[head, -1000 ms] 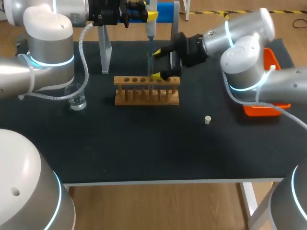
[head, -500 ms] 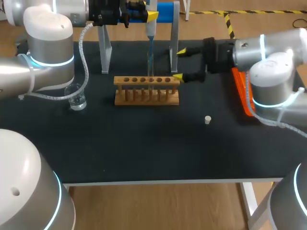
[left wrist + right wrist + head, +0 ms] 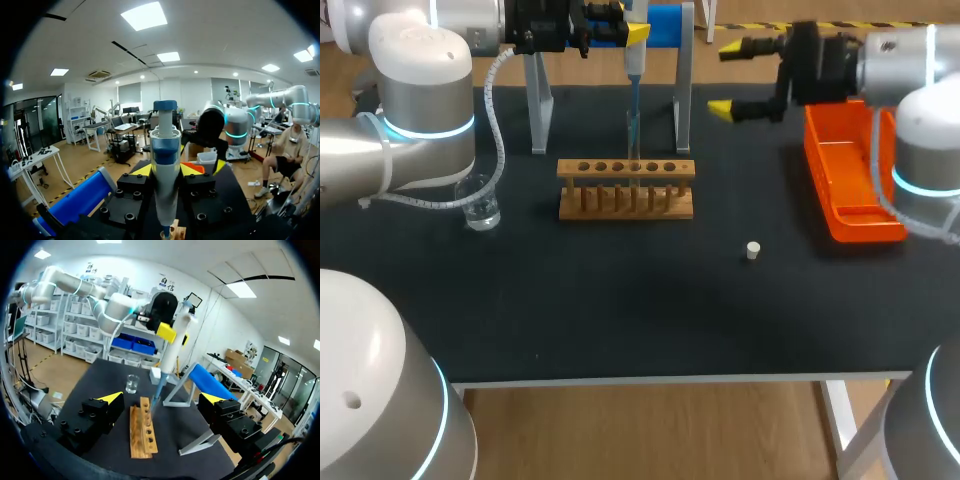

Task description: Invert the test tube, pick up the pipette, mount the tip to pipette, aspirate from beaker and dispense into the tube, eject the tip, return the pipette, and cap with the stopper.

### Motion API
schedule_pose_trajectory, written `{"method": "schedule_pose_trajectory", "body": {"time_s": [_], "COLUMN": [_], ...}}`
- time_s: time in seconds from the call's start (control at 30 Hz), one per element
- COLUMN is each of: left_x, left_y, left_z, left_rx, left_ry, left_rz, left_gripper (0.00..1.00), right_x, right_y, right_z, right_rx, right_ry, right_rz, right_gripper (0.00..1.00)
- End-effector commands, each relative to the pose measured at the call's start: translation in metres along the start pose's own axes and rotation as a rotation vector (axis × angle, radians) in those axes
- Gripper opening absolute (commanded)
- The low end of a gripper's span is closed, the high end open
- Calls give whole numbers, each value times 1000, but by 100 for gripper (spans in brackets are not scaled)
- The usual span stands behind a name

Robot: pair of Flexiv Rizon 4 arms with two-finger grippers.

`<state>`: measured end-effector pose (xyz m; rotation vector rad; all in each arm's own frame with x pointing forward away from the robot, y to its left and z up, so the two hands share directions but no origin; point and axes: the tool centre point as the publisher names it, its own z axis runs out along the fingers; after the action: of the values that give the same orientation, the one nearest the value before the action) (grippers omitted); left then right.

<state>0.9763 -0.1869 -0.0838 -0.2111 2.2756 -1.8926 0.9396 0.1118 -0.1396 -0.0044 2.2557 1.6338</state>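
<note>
Black matting covers the table, a clear glass beaker [image 3: 480,205] near its left edge. Left claw [image 3: 625,35] is clamped on the plastic pipette [image 3: 633,62], which hangs upright, its thin blue tip pointing straight down into the glass tube [image 3: 632,135] standing in the wooden rack [image 3: 626,188]. Right claw [image 3: 732,78] hangs spread and empty just left of the orange bin [image 3: 850,190], and the small white stopper [image 3: 753,250] lies right of the rack, nearer that arm.

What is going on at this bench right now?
The left arm's fingers hold the pipette upright over the wooden rack, its tip down in the test tube. The right arm's fingers hang open, holding nothing, beside the orange tray. The stopper lies on the table, so capping is not yet done.
</note>
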Motion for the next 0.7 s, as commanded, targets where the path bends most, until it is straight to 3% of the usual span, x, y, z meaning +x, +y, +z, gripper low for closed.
{"method": "schedule_pose_trajectory", "body": {"time_s": [0.03,0.23,0.3,0.33,0.37,0.43,0.53,0.57,0.7], "left_x": [1,1,1,1,1,1,1,1,1], "left_y": [0,0,0,0,0,0,0,0,0], "left_z": [0,0,0,0,0,0,0,0,0], "left_rx": [0,0,0,0,0,0,0,0,0], "left_ry": [-3,-3,-3,-3,-3,-3,-3,-3,-3], "left_rz": [0,0,0,0,0,0,0,0,0], "left_gripper": [0,0,0,0,0,0,0,0,0], "right_x": [-13,-28,-33,-35,-36,-40,-47,-49,-57], "right_y": [24,54,63,68,70,81,99,104,126], "right_z": [-25,-30,-29,-28,-27,-23,-16,-13,0], "right_rx": [-20,-73,-85,-85,-88,-89,-98,-96,-110], "right_ry": [39,41,45,46,51,64,87,93,131], "right_rz": [23,85,102,104,108,116,137,141,190], "right_gripper": [100,98,73,55,45,35,13,0,0]}}
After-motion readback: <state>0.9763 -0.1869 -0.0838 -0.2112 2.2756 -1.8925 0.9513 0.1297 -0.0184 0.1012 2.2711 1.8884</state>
